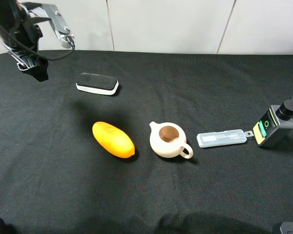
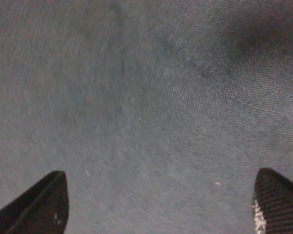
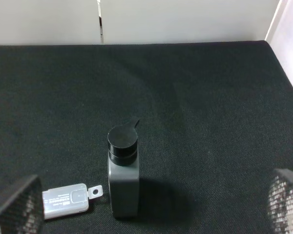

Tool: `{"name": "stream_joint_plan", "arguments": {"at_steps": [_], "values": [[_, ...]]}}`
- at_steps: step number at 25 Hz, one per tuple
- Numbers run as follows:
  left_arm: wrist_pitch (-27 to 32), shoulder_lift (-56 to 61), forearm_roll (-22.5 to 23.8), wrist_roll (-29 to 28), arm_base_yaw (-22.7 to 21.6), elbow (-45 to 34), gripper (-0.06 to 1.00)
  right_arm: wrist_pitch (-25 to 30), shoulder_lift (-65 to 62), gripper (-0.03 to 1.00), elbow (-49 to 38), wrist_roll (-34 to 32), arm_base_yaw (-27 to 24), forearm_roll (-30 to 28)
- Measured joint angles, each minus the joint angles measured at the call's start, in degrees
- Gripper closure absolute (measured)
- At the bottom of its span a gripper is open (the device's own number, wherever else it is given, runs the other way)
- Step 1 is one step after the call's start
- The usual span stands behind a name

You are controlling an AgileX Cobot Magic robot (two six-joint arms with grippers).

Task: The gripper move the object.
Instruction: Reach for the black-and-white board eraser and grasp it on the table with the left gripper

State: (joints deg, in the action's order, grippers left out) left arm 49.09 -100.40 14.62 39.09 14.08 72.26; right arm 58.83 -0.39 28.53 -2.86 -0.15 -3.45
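Your left gripper (image 1: 31,63) hangs in upper left corner, jaws apart, empty. The object (image 1: 97,83) lies upper left, just right of it, flat on black cloth (image 1: 49,185). Centre over the object, span its short width, descend square. Wrist view blurred; height still well above the cloth. Orange oval (image 1: 113,139), teapot (image 1: 168,140), bottle (image 1: 276,124), case (image 1: 221,138) sit lower, off your path.

object (image 1: 97,83): black-over-white block; flat on cloth (image 1: 195,195) | gripper (image 2: 158,204): jaws spread wide; well apart

On the black-clothed table (image 1: 195,83) are set a black-and-white block (image 1: 97,83) upper left, an orange oval (image 1: 113,139) and cream teapot (image 1: 169,140) centrally, a grey case (image 1: 221,138) and bottle (image 1: 276,124) at right.
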Motion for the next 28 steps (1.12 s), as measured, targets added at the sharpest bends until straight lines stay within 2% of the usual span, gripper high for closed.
{"name": "stream_joint_plan", "arguments": {"at_steps": [4,12,16,23,28], "values": [[-0.4,-4.3,0.0,7.1,0.0,3.3,0.15,0.0,0.0,0.27,0.0,0.0,0.0,0.0],[-4.1,-12.1,0.0,15.7,0.4,9.2,0.15,0.0,0.0,0.27,0.0,0.0,0.0,0.0],[-5.2,-14.7,-0.7,16.9,1.2,12.3,0.15,0.0,0.0,0.27,0.0,0.0,0.0,0.0],[-6.5,-17.8,-6.7,19.3,2.4,15.4,0.15,0.0,0.0,0.27,0.0,0.0,0.0,0.1],[-4.6,-19.0,-7.3,19.7,3.5,17.9,0.15,0.0,0.0,0.27,0.0,0.0,0.0,0.2]]}}
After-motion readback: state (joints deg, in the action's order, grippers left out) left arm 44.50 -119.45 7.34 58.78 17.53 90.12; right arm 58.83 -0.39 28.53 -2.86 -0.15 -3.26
